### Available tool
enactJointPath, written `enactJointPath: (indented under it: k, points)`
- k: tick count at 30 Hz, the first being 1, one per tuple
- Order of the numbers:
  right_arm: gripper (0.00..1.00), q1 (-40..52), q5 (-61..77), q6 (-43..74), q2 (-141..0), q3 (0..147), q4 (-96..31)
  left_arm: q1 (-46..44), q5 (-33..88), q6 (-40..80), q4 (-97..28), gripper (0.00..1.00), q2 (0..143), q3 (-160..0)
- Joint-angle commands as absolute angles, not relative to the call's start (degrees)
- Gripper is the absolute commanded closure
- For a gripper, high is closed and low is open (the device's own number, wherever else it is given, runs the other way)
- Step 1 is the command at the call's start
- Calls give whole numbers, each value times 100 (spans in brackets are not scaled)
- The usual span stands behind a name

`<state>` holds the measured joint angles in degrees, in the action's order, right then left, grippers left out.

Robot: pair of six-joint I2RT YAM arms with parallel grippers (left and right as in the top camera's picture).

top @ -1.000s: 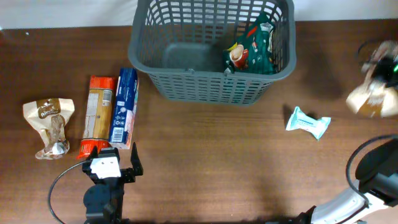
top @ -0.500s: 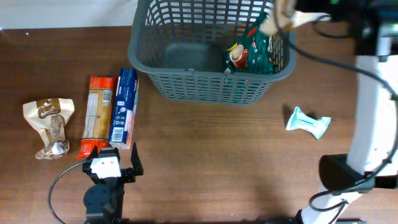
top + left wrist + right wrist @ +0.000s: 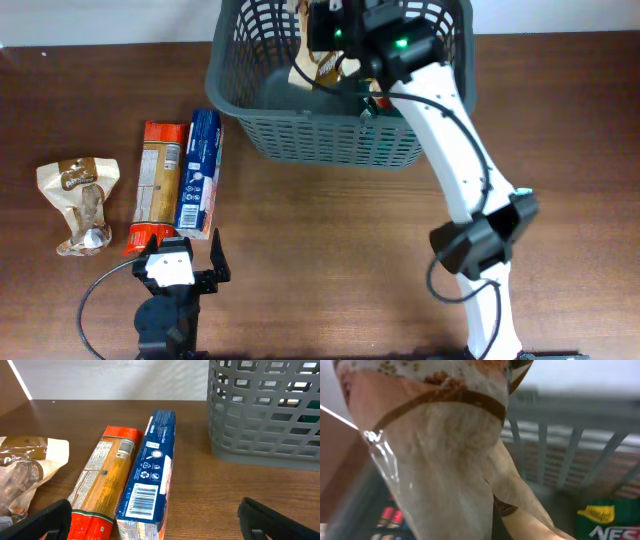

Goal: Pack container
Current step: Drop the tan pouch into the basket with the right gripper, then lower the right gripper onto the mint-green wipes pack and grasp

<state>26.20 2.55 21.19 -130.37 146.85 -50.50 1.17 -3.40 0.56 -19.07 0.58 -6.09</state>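
Where the basket sits: at the far middle of the table, upright, its open top facing the overhead camera.
Right gripper: reaches over the basket's open top from the near right. It has hold of a cream bag. The fingers themselves are hidden by the bag in the wrist view, so I cannot tell how far they are closed.
Cream bag: hangs from the right gripper inside the basket's outline. It is pale with a brown band and a clear plastic edge, and it fills most of the right wrist view.
Green packet: lies inside the basket on its right side, below and beside the hanging bag, mostly covered by the arm from overhead.
Left gripper: low at the near left of the table, fingers spread wide with nothing between them.
Blue box: flat on the table just left of the basket, its long side touching the orange packet.
Brown bag: crumpled on the table, left of the orange packet and apart from it.
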Motion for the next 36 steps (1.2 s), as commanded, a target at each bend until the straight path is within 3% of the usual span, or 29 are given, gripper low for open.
enactJointPath:
  k: [1,5,6,7,9,18,26,29,36]
  points:
    - [96,2637,246,2307,-13268,14807,-4952,141,-384,106,-1911,1,30,-591]
    - [96,2703,329,2453,-13517,14807,-5017,141,-384,106,-1911,1,30,-591]
    - [83,2724,340,2449,-13528,14807,-5035,141,-384,106,-1911,1,30,-591]
    - [57,2766,340,2438,-13524,14809,-5052,141,-384,106,-1911,1,30,-591]
    - [43,2775,338,2427,-13426,14811,-5076,141,-384,106,-1911,1,30,-591]
    - [44,2523,-1391,838,-11620,14899,-6060,141,-384,106,-1911,1,30,-591]
    - [43,-93,-1352,1011,-10444,14639,-6641,141,-384,106,-1909,1,30,-591]
    - [43,-1066,-705,1251,-10440,13638,-6792,141,-384,106,-1911,1,30,-591]
    - [32,-1584,75,1247,-10519,10296,-6208,141,-384,106,-1911,1,30,-591]
